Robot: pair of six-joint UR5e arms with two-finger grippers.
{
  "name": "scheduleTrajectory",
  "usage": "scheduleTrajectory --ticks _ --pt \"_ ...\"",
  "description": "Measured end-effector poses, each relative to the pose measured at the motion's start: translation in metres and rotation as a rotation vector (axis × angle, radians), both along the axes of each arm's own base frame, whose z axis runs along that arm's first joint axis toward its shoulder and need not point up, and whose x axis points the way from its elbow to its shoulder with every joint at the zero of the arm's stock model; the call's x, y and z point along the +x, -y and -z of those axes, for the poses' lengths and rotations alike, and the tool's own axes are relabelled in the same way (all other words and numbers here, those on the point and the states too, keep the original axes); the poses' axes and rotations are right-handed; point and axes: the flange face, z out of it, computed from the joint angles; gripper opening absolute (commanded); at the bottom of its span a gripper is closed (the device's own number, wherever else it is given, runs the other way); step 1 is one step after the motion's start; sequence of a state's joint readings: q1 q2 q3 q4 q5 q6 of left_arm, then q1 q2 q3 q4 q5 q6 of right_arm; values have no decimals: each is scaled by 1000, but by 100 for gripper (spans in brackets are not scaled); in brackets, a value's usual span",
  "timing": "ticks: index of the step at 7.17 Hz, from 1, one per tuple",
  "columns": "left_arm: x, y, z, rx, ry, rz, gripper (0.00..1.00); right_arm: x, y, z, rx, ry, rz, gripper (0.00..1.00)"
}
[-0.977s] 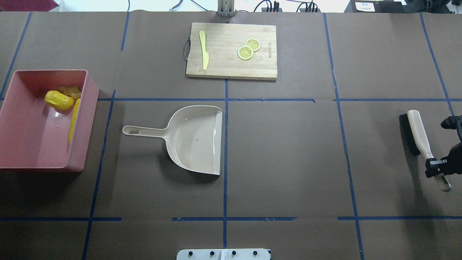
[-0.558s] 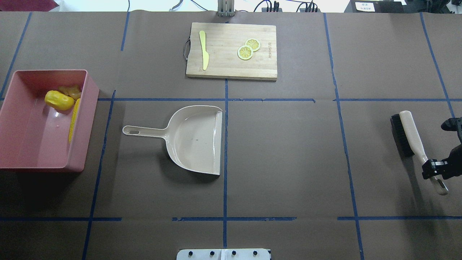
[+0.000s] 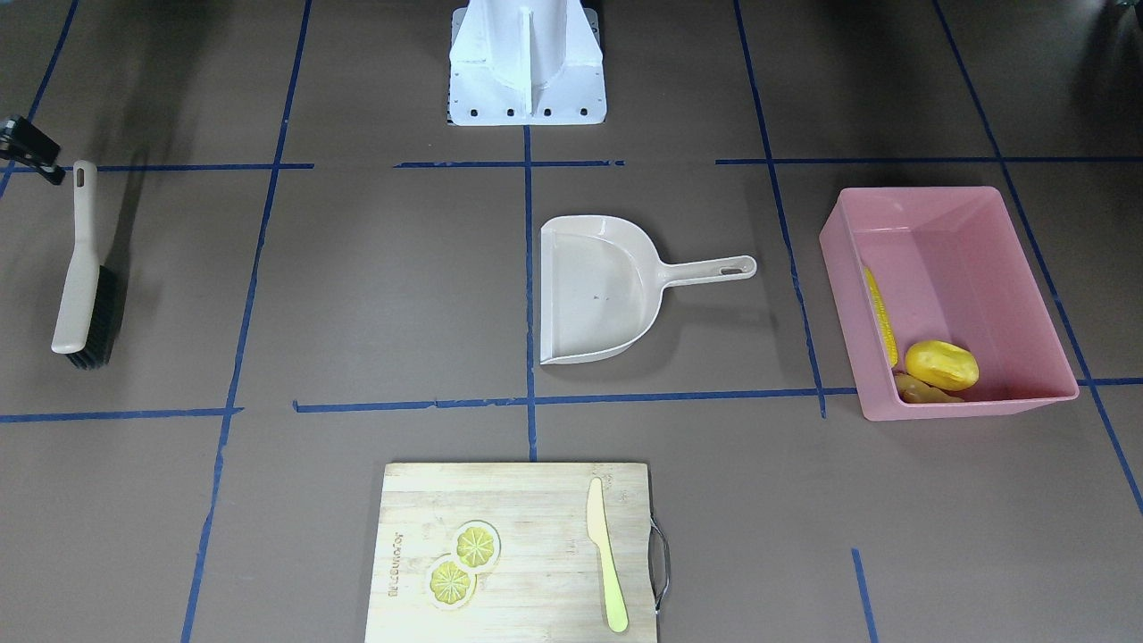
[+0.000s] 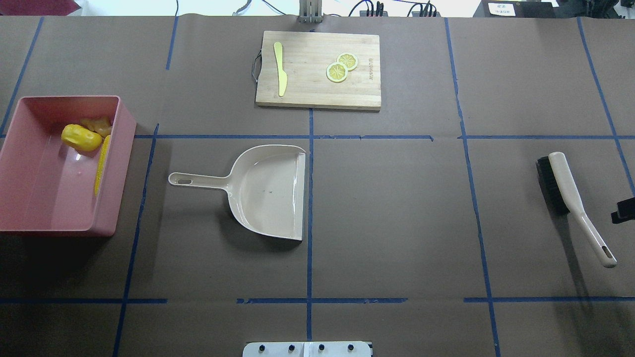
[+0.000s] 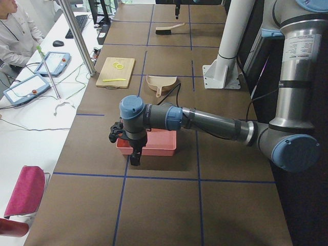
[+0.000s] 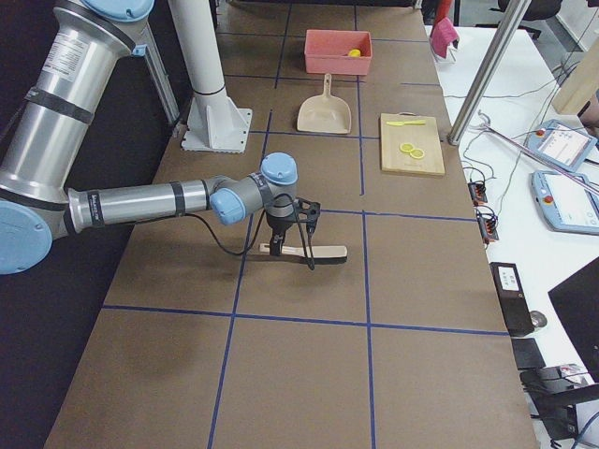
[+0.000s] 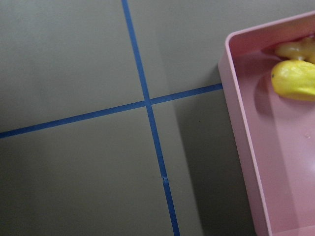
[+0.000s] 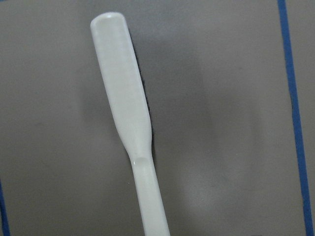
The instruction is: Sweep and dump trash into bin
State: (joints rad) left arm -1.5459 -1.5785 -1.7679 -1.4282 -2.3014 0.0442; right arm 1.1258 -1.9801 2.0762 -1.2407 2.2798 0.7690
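Observation:
The pink bin stands at the table's left end. In it lie the corn cob, the yellow lump and the tan ginger root. The lump also shows in the left wrist view. The beige dustpan lies empty mid-table. The brush lies free on the table at the right. My right gripper is open at the view's right edge, just off the brush handle. My left gripper hangs by the bin's outer end; it is open.
A wooden cutting board at the far middle carries a pale yellow knife and two lemon slices. Blue tape lines cross the brown table. The robot base stands at the near edge.
My right gripper let go of the brush handle and rose. The brush now lies flat on the table. The bin and dustpan have not moved.

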Motion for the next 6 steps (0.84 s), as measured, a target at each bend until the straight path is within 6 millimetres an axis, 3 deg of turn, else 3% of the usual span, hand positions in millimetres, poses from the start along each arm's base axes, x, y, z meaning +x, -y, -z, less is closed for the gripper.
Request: scheduleTrajectory --ticks 2,4,6 --pt "-17 -2 -9 -40 -1 55 100 56 0 -24 28 40 -32 99" --pt "-21 -3 -13 -53 -3 66 100 106 -2 -73 72 12 -14 99" --pt "-21 -2 -15 -60 -5 71 100 163 -1 -99 94 -50 60 99"
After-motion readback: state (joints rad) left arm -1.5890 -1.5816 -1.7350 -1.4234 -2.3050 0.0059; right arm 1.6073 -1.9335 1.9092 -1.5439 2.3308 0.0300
